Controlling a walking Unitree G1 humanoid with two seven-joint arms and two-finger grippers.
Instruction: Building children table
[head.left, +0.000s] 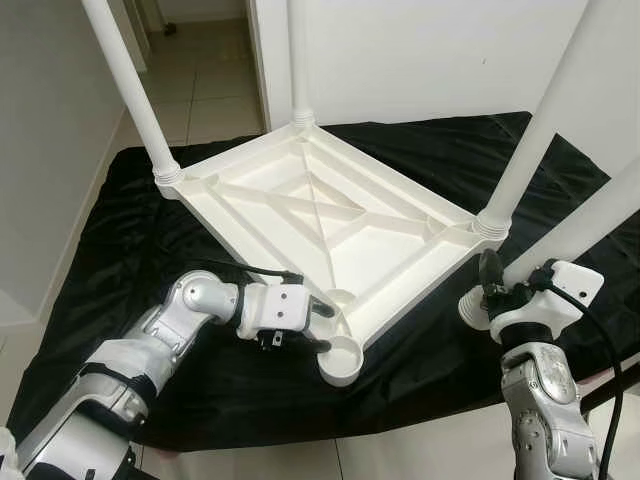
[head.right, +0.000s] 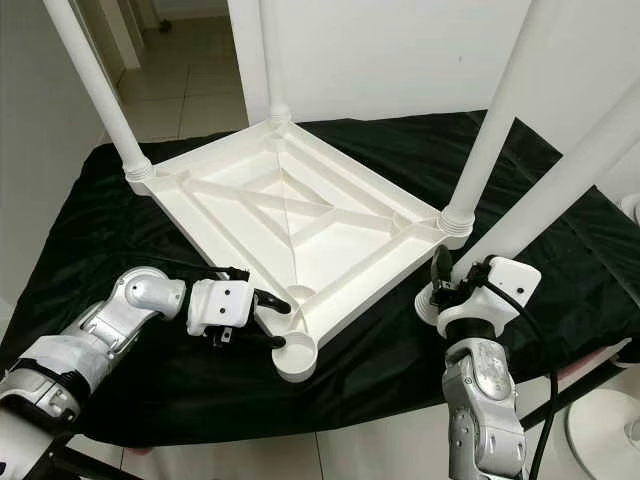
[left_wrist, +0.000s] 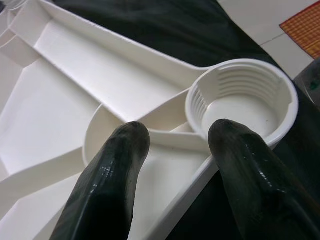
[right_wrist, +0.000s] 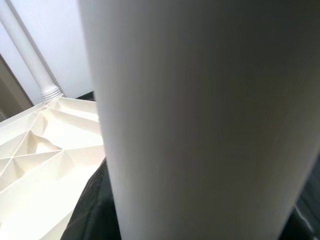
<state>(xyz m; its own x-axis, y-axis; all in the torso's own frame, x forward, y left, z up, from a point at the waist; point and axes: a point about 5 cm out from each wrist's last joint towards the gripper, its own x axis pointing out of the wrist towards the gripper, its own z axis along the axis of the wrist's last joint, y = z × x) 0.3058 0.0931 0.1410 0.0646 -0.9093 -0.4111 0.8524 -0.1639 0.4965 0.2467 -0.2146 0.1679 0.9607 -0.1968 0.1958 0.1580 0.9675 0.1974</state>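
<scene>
Lying upside down on a black cloth (head.left: 120, 220), one white tabletop (head.left: 330, 225) has three white legs already screwed upright into its corners: one at the far left (head.left: 130, 85), one at the far corner (head.left: 298, 60) and one at the right (head.left: 535, 130). Its fourth corner socket (head.left: 342, 360), nearest the robot, stands empty, and the left gripper (head.left: 318, 328) sits at the rim just beside it, its two black fingers (left_wrist: 110, 185) spread apart with the rim between them. The right gripper (head.left: 497, 290) is closed around a fourth leg (head.left: 590, 215), held tilted above the cloth just beside the tabletop's right corner, its threaded end (head.left: 472, 308) down.
</scene>
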